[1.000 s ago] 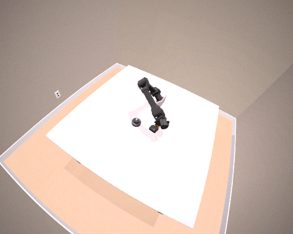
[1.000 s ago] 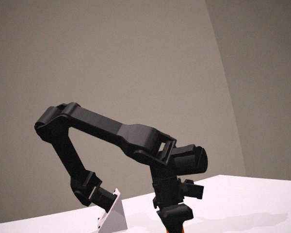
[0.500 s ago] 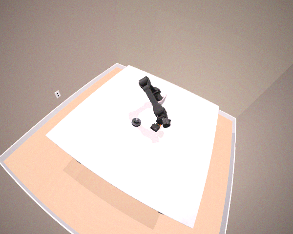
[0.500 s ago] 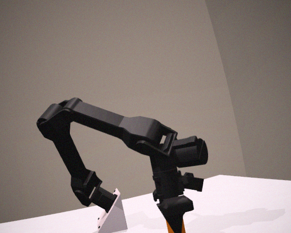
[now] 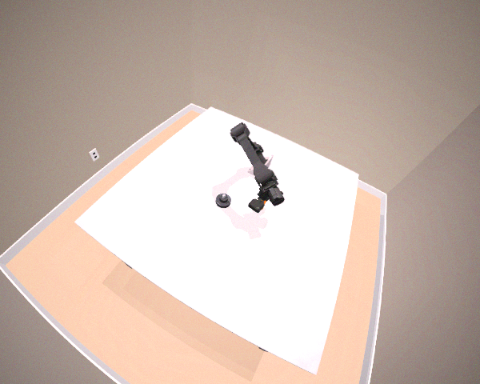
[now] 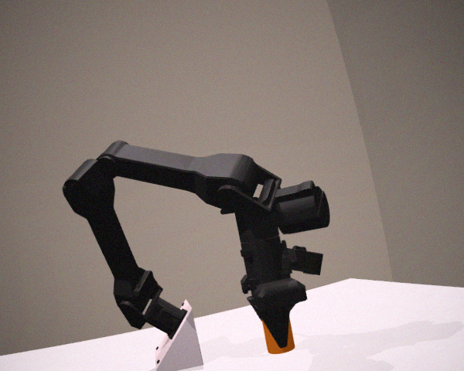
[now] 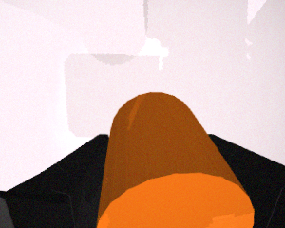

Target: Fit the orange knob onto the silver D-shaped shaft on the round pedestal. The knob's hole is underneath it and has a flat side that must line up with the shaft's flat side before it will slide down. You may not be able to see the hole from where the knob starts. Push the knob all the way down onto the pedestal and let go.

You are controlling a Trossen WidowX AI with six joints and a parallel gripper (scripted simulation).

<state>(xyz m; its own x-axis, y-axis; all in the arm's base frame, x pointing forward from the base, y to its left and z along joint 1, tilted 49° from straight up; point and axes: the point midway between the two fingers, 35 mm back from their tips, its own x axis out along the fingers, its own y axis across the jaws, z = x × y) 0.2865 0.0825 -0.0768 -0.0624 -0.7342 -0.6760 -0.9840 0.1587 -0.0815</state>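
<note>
The orange knob (image 5: 265,202) (image 6: 271,344) (image 7: 180,204) is upright, its rounded side and flat top showing in the wrist view. My gripper (image 6: 281,343) (image 7: 156,143) is shut on the knob, one black finger on each side, and holds it above the table. The knob's underside and hole are hidden. The dark round pedestal (image 5: 218,203) stands on the table to the left of the gripper in the top view, with the small silver shaft (image 5: 224,195) at its centre. The shaft's flat side is too small to tell. The pedestal is not in the other views.
The white table (image 5: 182,248) (image 6: 383,315) carries the arm's pale wedge-shaped base (image 6: 185,343) behind the gripper. The arm arches over from the base to the gripper. Shadows of the arm lie on the table. Table edges show in the top view.
</note>
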